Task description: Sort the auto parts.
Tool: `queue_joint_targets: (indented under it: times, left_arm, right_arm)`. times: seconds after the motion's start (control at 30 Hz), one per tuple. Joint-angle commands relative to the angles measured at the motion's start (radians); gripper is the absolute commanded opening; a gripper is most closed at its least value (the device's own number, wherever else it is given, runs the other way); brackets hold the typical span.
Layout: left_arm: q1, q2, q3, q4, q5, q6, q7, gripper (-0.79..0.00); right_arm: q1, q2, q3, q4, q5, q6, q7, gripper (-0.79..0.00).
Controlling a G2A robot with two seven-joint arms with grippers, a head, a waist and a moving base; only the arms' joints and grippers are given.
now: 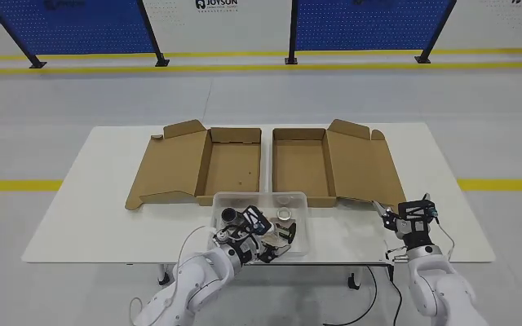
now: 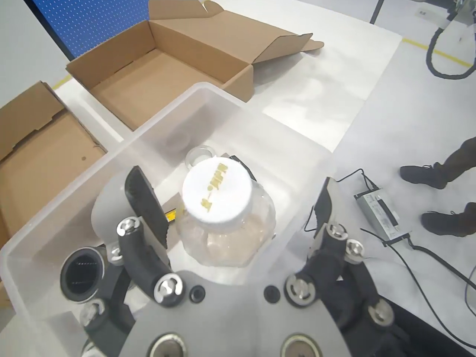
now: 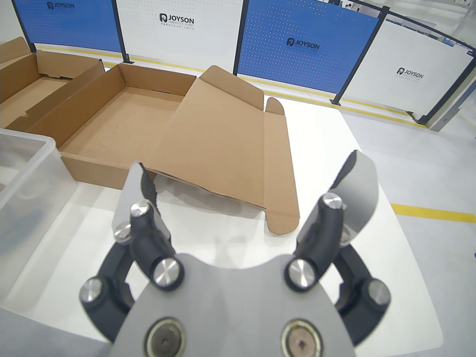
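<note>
Desk is fenced by pegboard panels. Left gripper is spread around a white-capped part in the clear bin; right gripper is spread at the desk's right edge.

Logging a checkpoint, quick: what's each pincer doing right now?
Left pincer: open, empty, above the white-capped part in the clear bin.
Right pincer: open, empty, over the table.

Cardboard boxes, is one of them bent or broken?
A little. The open lid of the cardboard box nearest the right pincer does not lie flat. Its near edge is lifted above the table, with a shadow under it, and looks slightly ragged. The other box looks fine.
</note>
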Motion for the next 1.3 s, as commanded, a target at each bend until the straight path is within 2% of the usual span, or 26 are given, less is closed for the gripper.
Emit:
queue_joint_targets:
  times: [0.0, 0.27, 0.33, 0.47, 0.5, 0.53, 0.6, 0.7, 0.77, 1.03, 1.27]
  left_arm:
    - [-0.008, -0.002, 0.003, 0.013, -0.029, -0.004, -0.016, 0.000]
    - [-0.035, -0.005, -0.004, 0.046, -0.112, -0.018, -0.052, -0.003]
    - [-0.040, -0.005, -0.003, 0.051, -0.117, -0.013, -0.052, -0.037]
    - [-0.048, -0.007, 0.002, 0.061, -0.132, -0.009, -0.055, -0.240]
    - [-0.050, -0.008, 0.003, 0.063, -0.134, -0.008, -0.056, -0.348]
    - [-0.053, -0.008, 0.004, 0.065, -0.131, -0.008, -0.059, -0.409]
    - [-0.055, -0.008, 0.006, 0.069, -0.131, -0.006, -0.060, -0.465]
    - [-0.059, -0.008, 0.008, 0.072, -0.124, -0.005, -0.058, -0.628]
    - [-0.059, -0.008, 0.008, 0.073, -0.114, -0.002, -0.055, -0.785]
    - [-0.061, -0.009, 0.009, 0.064, -0.128, -0.002, -0.025, -0.785]
    - [-0.052, -0.001, -0.044, 0.024, -0.164, -0.034, 0.033, -0.785]
  right_arm:
    - [0.000, 0.000, 0.000, 0.000, 0.000, 0.000, 0.000, 0.000]
    - [0.000, 0.000, 0.000, 0.000, 0.000, 0.000, 0.000, 0.000]
    - [0.000, 0.000, 0.000, 0.000, 0.000, 0.000, 0.000, 0.000]
    - [0.000, 0.000, 0.000, 0.000, 0.000, 0.000, 0.000, 0.000]
    - [0.000, 0.000, 0.000, 0.000, 0.000, 0.000, 0.000, 0.000]
    - [0.000, 0.000, 0.000, 0.000, 0.000, 0.000, 0.000, 0.000]
    - [0.000, 0.000, 0.000, 0.000, 0.000, 0.000, 0.000, 0.000]
    - [0.000, 0.000, 0.000, 0.000, 0.000, 0.000, 0.000, 0.000]
    - [0.000, 0.000, 0.000, 0.000, 0.000, 0.000, 0.000, 0.000]
    - [0.000, 0.000, 0.000, 0.000, 0.000, 0.000, 0.000, 0.000]
    - [0.000, 0.000, 0.000, 0.000, 0.000, 0.000, 0.000, 0.000]
